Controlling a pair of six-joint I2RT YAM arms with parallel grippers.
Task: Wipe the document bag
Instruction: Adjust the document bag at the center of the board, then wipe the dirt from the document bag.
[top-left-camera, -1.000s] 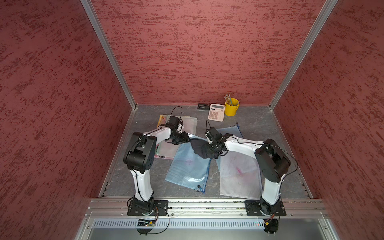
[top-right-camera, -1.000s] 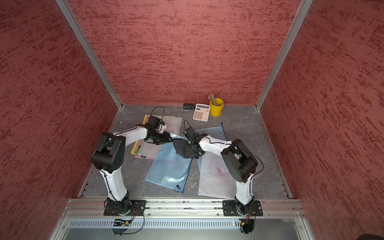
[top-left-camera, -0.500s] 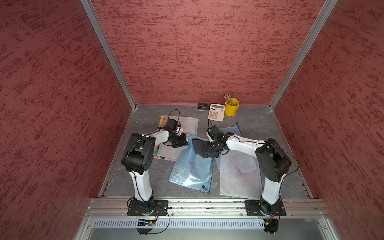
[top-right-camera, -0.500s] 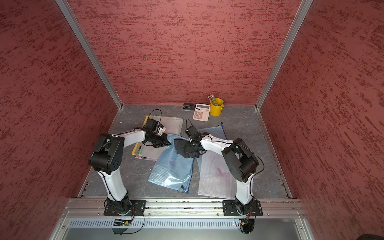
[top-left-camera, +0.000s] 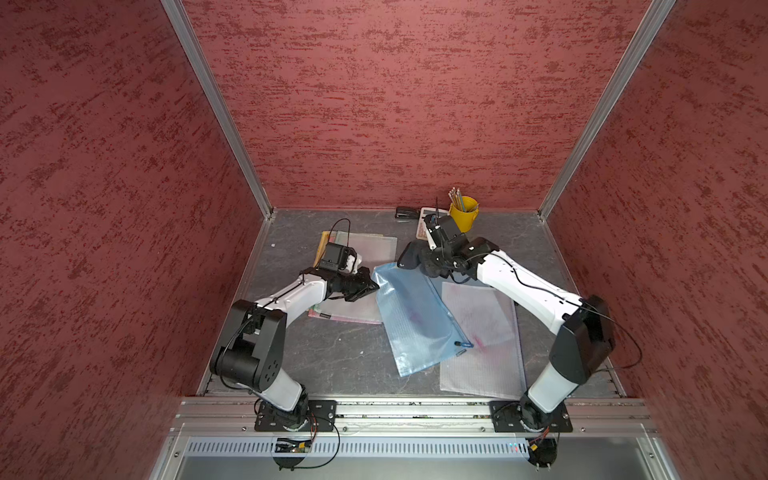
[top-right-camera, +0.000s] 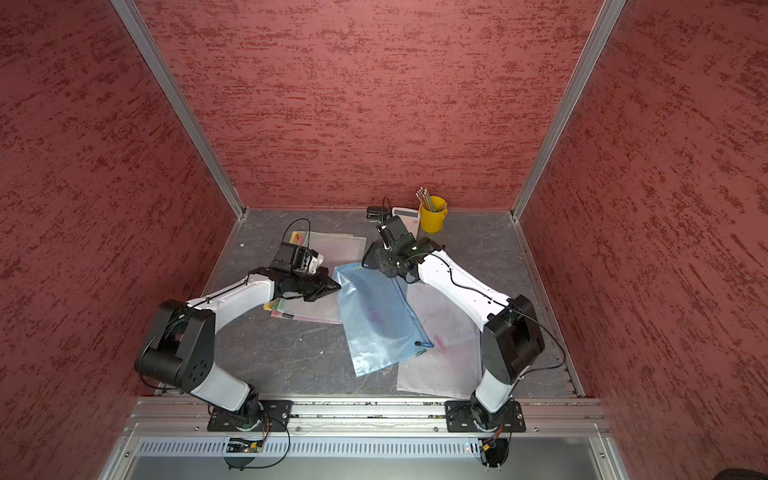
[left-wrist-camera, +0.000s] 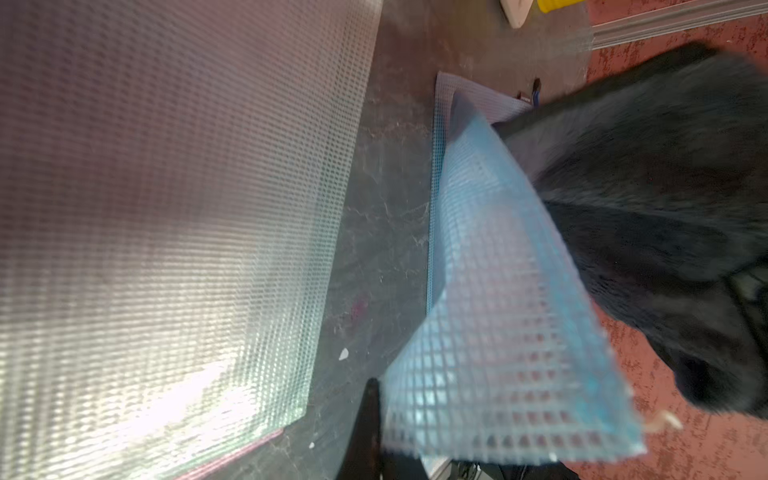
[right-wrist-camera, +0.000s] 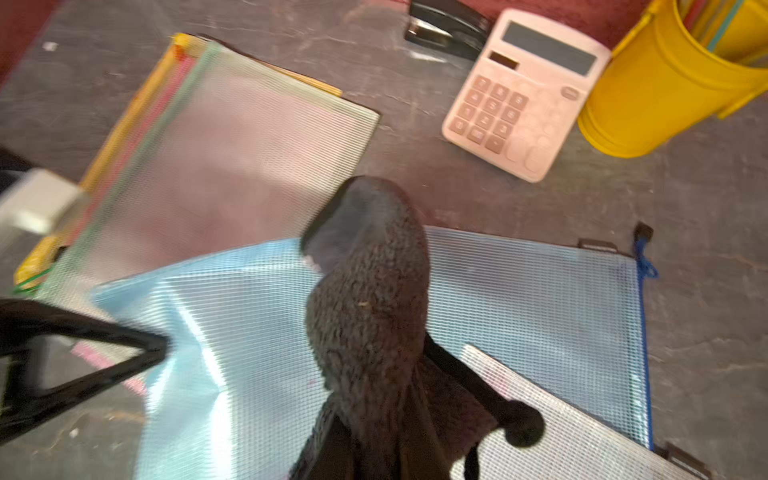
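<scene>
Blue bag (top-left-camera: 415, 320) lies at the centre of the desk (top-left-camera: 332, 349), long axis running 11 to 5 o'clock, with a pink smear near its middle. Its 5 o'clock end overlaps a clear bag (top-left-camera: 486, 357).

Left tool (top-left-camera: 371, 286) is pressed together, pinching the blue bag's 10 o'clock corner. That corner stands raised off the desk and the sheet is creased beside it.

Right tool (top-left-camera: 430, 265) is clamped on a black cloth (top-left-camera: 409, 257), which hangs over the blue bag's 12 o'clock edge. Contact between cloth and bag cannot be confirmed.

A stack (top-left-camera: 365, 245) of bags lies at 10 o'clock. At 12 to 1 o'clock, against the back wall, are a stapler (top-left-camera: 406, 213), calculator (right-wrist-camera: 523, 95) and cup (top-left-camera: 464, 212).
</scene>
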